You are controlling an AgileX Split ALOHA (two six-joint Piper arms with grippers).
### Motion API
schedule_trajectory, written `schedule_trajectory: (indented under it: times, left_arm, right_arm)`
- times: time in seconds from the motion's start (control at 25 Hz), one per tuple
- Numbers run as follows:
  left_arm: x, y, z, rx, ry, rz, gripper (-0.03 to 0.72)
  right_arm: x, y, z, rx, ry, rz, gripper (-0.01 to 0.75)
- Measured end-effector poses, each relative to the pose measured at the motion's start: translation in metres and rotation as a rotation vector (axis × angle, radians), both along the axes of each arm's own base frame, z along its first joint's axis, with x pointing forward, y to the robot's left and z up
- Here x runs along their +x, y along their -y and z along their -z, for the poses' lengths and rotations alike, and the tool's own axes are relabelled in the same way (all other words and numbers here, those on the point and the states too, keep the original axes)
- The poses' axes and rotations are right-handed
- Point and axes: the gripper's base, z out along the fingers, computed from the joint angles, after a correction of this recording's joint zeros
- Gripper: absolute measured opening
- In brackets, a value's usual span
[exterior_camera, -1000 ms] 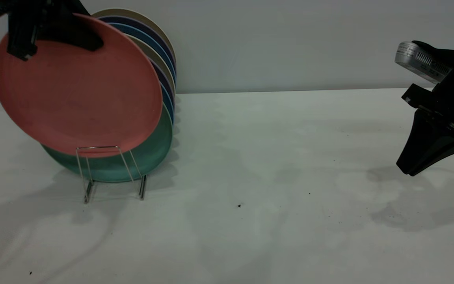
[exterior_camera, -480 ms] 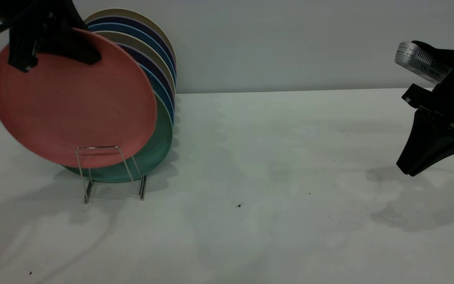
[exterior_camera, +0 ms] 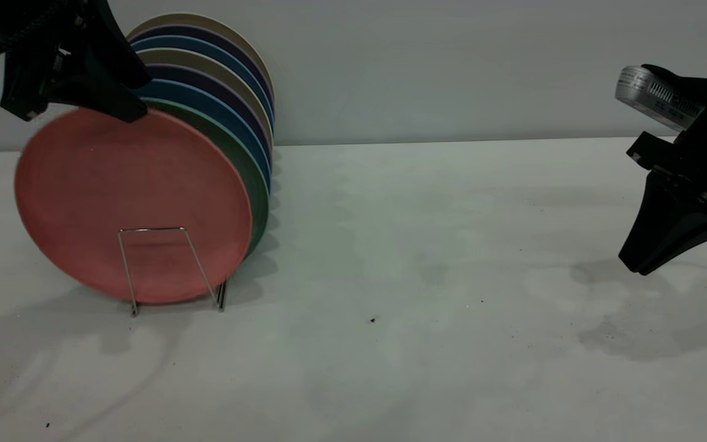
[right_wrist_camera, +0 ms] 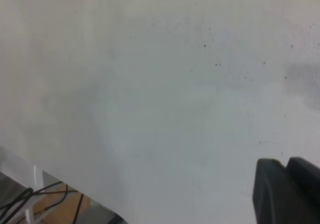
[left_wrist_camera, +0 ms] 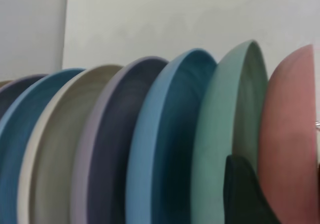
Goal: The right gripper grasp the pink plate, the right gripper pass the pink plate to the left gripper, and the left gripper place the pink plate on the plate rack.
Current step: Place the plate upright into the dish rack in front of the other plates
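Left gripper [exterior_camera: 80,92] sits at the pink plate [exterior_camera: 132,202]'s top rim; it's loose. The plate's in the plate rack [exterior_camera: 172,270]'s front slot against the green plate [left_wrist_camera: 225,149]. I'd lift straight up, plenty of room. Right gripper [exterior_camera: 666,242] is parked far right, fingers pressed together.

White table [exterior_camera: 390,245] fills the exterior view; surface matte, with scattered dark specks [exterior_camera: 372,320] and soft grey shadows toward both sides. Plain pale grey wall [exterior_camera: 452,67] behind, meeting the table at a straight horizontal edge. Light is even and diffuse. Right wrist view: table edge, and below it a wooden floor [right_wrist_camera: 60,204] with black cables [right_wrist_camera: 20,196] and a white post [right_wrist_camera: 36,176].
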Motion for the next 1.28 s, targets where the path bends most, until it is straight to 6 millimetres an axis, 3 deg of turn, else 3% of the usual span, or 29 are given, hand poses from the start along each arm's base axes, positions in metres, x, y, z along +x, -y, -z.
schedule_trajectory:
  times: [0.32, 0.56, 1.0, 1.28]
  left_arm:
    - [-0.005, 0.002, 0.001, -0.054, -0.102, -0.059, 0.385]
    - [-0.007, 0.002, -0.004, -0.135, -0.197, -0.242, 0.391]
    - [-0.028, -0.005, -0.071, -0.488, -0.371, -0.915, 0.391]
    - [-0.057, -0.023, -0.087, -0.363, -0.451, -1.174, 0.391]
  right_arm:
    - [0.000, 0.000, 0.000, 0.000, 0.000, 0.000, 0.029]
    - [0.001, 0.000, 0.000, 0.004, 0.008, -0.001, 0.036]
    - [0.009, -0.002, -0.016, 0.027, 0.016, -0.032, 0.062]
    - [-0.001, 0.016, -0.049, -0.230, -0.029, -0.010, 0.065]
